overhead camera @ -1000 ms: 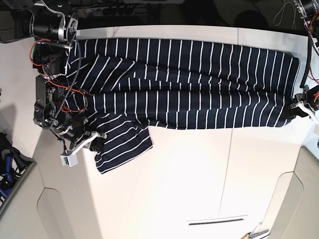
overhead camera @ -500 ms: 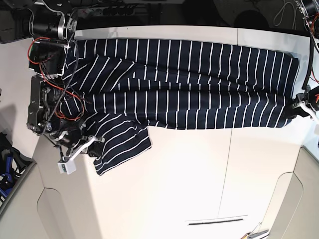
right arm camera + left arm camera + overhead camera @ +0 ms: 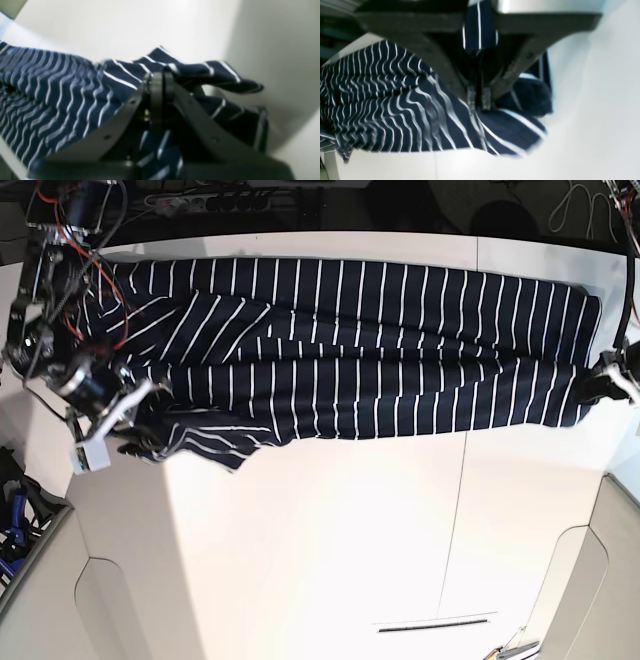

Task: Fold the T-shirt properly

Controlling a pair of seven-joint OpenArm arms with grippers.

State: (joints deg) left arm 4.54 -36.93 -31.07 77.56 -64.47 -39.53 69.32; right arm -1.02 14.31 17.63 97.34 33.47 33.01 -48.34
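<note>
The T-shirt (image 3: 380, 350), dark navy with thin white stripes, lies stretched sideways across the far half of the white table (image 3: 350, 550). My left gripper (image 3: 594, 388) is at the shirt's right edge and is shut on a fold of the cloth; the left wrist view shows the fingers (image 3: 471, 96) closed on the striped fabric (image 3: 382, 107). My right gripper (image 3: 140, 442) is at the shirt's near left corner. In the right wrist view it (image 3: 157, 80) is shut on a bunched edge of the shirt (image 3: 50, 82), held well off the table.
A seam (image 3: 457, 520) runs front to back across the table. A dark slot (image 3: 435, 623) lies near the front edge. Blue items (image 3: 12, 515) sit off the table at the left. Cables and gear (image 3: 230, 198) line the far edge.
My right gripper has moved left and toward the back, pulling the near left flap of the shirt with it, so the flap now lies narrower. The left gripper has shifted slightly and still holds the right edge.
</note>
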